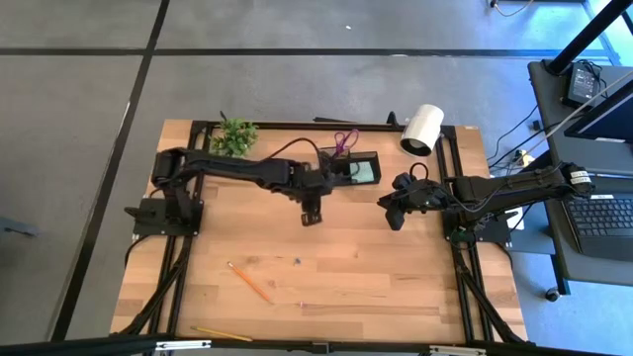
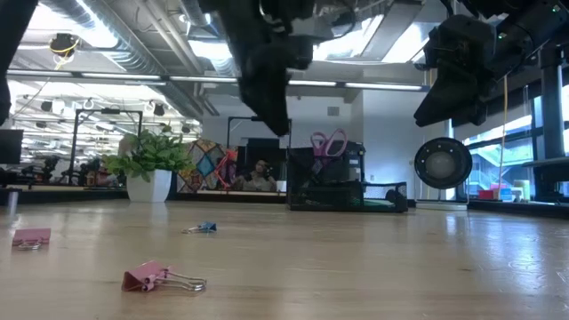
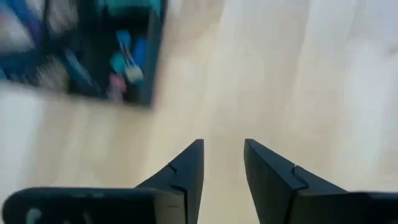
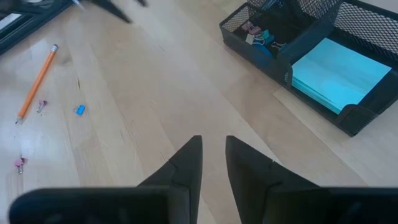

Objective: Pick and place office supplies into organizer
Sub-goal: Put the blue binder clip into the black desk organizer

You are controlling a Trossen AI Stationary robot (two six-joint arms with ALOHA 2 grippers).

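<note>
The black mesh organizer (image 1: 356, 169) stands at the table's far middle. Purple scissors (image 1: 344, 140) stick up from its taller part, a light-green pad (image 4: 339, 74) lies in its tray, and small clips (image 4: 256, 34) lie in one compartment. My left gripper (image 1: 312, 214) hangs open and empty above the table, just near of the organizer. My right gripper (image 1: 396, 218) hovers to the organizer's right, slightly open and empty. An orange pencil (image 1: 249, 282), a blue clip (image 4: 79, 110) and pink clips (image 2: 160, 277) lie flat on the near part of the table.
A potted plant (image 1: 234, 135) stands at the far left. A white cylinder (image 1: 422, 129) lies at the far right. A yellow pencil (image 1: 220, 334) rests by the near edge. Bare wood spreads between the two grippers and the loose items.
</note>
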